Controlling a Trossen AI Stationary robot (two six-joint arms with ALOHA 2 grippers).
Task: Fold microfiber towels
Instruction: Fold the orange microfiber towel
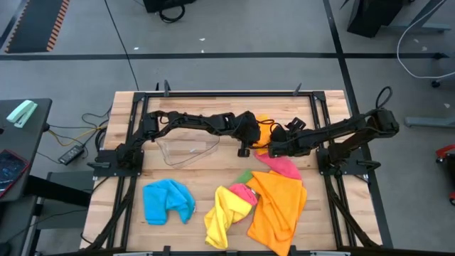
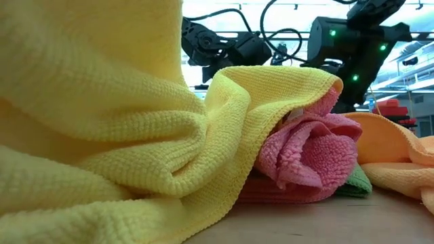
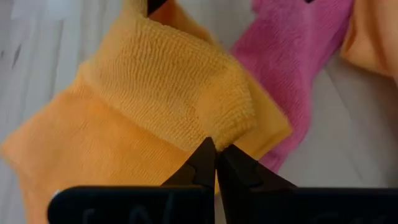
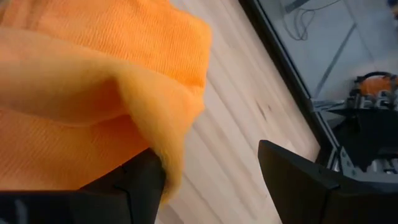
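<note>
L gripper (image 3: 216,163) is pinched tight on the edge of a small orange towel (image 3: 161,99) at the back middle of the table (image 1: 206,178), next to a pink towel (image 3: 298,56). R gripper (image 4: 211,180) is spread wide w/ the orange cloth over one finger.

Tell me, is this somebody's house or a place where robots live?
Probably a robot lab, not a house. Two robot arms are bolted to a wooden table, cables trail over a grey floor, and towels are practice laundry.
</note>
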